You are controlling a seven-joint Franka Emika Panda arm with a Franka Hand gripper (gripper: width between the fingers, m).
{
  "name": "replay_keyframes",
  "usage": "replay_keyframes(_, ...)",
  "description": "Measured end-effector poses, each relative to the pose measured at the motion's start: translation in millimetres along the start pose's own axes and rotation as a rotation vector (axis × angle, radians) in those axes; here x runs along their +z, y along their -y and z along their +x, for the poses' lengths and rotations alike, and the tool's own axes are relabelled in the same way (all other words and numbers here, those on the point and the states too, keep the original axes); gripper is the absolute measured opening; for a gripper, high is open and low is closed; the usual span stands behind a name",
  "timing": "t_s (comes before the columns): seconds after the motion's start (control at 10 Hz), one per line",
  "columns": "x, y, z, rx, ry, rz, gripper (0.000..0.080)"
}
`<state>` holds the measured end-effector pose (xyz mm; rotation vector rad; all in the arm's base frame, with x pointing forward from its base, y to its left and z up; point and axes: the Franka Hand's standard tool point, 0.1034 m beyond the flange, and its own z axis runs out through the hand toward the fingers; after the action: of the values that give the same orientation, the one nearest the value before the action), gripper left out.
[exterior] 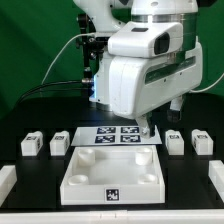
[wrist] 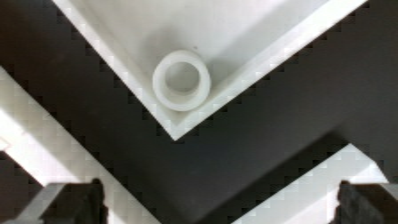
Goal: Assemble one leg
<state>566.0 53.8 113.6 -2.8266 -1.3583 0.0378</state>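
Panel (exterior: 112, 172) nearest; gripper (exterior: 147, 128) above its 1 o'clock corner, jaws apart, empty. Best: centre over leg (exterior: 176, 141) at 3 o'clock before closing.

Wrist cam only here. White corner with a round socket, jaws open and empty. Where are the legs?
Observer: All four lie loose on the table: the left pair of legs and the right pair of legs, named by the exterior view's sides.
Operator: Which corner am I over?
Observer: The gripper hangs by the far corner of the panel, at the exterior view's right.
Operator: What's beyond the panel?
Observer: The marker board, flat on the table just past the panel's far edge.
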Motion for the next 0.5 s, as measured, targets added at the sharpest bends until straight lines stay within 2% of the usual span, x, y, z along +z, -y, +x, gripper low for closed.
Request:
replay_keyframes(0.4,-0.1,0.3,-1.2,-0.086,-0.002,-0.003,0.065)
replay_keyframes(0.5,3.8,12.2,-14.3,-0.22,-0.008,-0.012,0.065)
